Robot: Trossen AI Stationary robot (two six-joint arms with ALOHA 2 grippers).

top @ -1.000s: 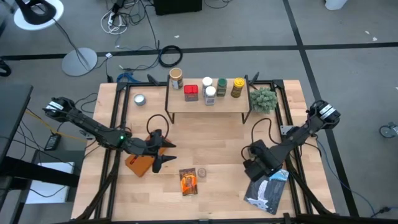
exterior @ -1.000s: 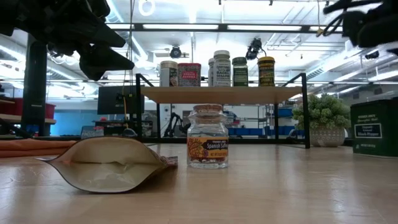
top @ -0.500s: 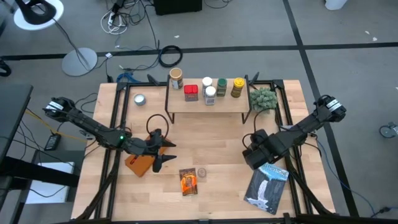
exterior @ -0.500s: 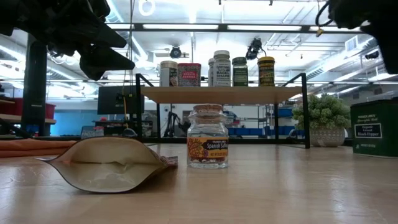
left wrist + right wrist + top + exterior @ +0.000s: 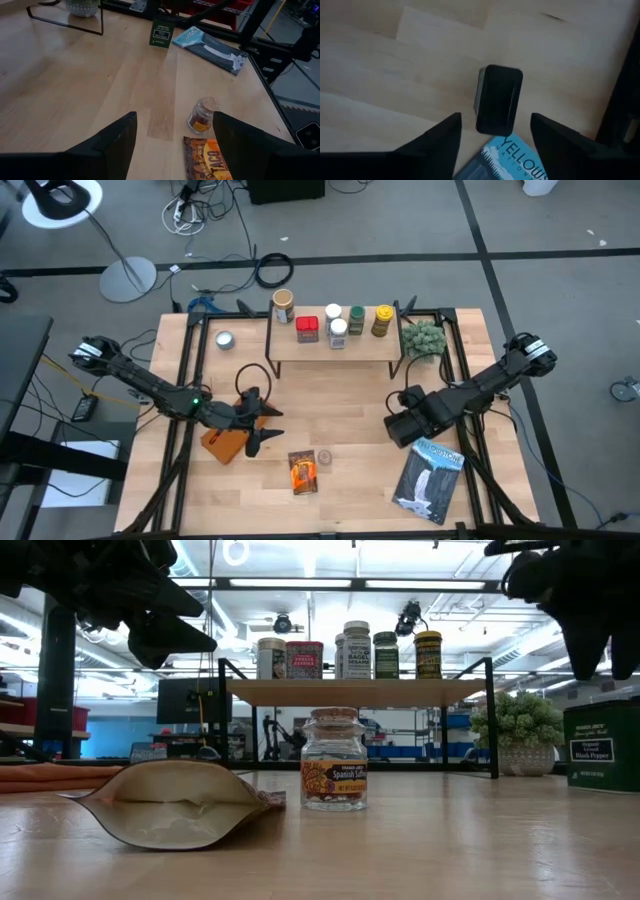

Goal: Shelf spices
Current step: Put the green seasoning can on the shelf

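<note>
The shelf [image 5: 335, 352] stands at the far middle and carries several spices, among them a tan cylinder [image 5: 283, 306], a red tin [image 5: 307, 329] and a yellow-lidded jar [image 5: 382, 320]. A cork-topped jar [image 5: 323, 457] and an orange packet [image 5: 303, 473] rest on the table near the front. A dark box [image 5: 498, 100] stands upright at the right. My right gripper [image 5: 495, 122] hangs open above it, fingers pointing down, clear of it. My left gripper [image 5: 262, 430] hovers open above a brown slab [image 5: 224, 445].
A blue packet [image 5: 430, 477] lies flat at the front right, just near-side of the dark box. A small plant [image 5: 424, 338] stands beside the shelf's right legs, a silver tin [image 5: 224, 339] at the far left. Bare wood lies between the shelf and the jar.
My right gripper has moved from over the blue packet toward the table's far edge and slightly left, coming over the dark box. It has tipped its fingers downward and opened. The blue packet stays flat on the table.
</note>
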